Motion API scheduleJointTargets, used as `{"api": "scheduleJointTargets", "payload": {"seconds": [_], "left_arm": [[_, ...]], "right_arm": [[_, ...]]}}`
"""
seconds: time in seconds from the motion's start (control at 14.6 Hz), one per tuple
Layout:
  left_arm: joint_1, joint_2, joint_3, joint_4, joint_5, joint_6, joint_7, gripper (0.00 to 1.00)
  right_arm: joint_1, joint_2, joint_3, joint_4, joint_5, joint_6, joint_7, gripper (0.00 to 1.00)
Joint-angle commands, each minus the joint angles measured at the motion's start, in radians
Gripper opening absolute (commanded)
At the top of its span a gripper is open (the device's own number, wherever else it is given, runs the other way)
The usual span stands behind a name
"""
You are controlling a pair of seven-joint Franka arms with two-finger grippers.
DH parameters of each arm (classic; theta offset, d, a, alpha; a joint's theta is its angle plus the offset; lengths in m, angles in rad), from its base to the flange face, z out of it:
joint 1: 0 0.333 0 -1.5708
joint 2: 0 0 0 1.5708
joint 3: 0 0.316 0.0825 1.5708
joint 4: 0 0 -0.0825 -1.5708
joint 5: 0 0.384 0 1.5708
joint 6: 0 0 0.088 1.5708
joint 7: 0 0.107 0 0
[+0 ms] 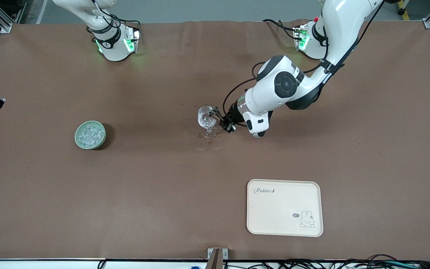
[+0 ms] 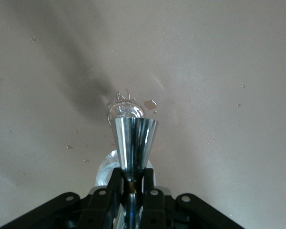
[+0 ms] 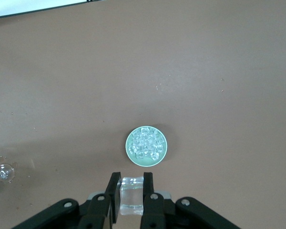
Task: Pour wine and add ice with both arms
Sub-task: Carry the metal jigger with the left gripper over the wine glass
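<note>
Ice [image 1: 90, 135] lies heaped in a pale green bowl [image 1: 77, 138] on the brown counter [image 1: 162, 186], well apart from the stemmed glass [image 1: 206, 119] and toward the right arm's end of the counter. One more clear ice cube [image 3: 132, 195] sits clamped between the fingers of the right gripper [image 3: 132, 193], which we see in the right wrist view hanging high over the counter, just beside the bowl's rim from above. In the front view that gripper pokes in at the far left edge; the right arm's base shows too. The glass stands upright near the middle of the counter, with small wet spots on the cloth around its foot. The left gripper [image 1: 225, 123] hangs just beside the glass, at bowl height, its fingers clenched on the waist of a shiny metal jigger [image 2: 133, 143] whose mouth points at the glass's rim. We cannot make out any wine in the jigger or in the glass. A cream tray [image 1: 284, 207] with a rabbit drawing lies nearer to the front camera than the glass, toward the left arm's end
</note>
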State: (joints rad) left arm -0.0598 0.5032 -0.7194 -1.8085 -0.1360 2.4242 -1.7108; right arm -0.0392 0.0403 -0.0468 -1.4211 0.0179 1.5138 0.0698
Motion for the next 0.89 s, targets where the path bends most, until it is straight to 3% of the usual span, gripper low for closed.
{"api": "scheduleJointTargets", "payload": {"seconds": [0.0,0.48,0.82], "left_arm": [[-0.002,0.003,-0.012,0.004,0.044,0.006,-0.029,0.0],[-0.011,0.023,-0.037,0.02,0.203,0.006,-0.174,0.0],[-0.011,0.023,-0.04,0.02,0.219,0.004,-0.194,0.0]], "right_arm": [[-0.004,0.007,0.004,0.014,0.01,-0.01,0.008,0.01],[-0.004,0.007,0.004,0.014,0.011,-0.01,0.008,0.01],[-0.004,0.007,0.004,0.014,0.011,-0.01,0.008,0.01]]}}
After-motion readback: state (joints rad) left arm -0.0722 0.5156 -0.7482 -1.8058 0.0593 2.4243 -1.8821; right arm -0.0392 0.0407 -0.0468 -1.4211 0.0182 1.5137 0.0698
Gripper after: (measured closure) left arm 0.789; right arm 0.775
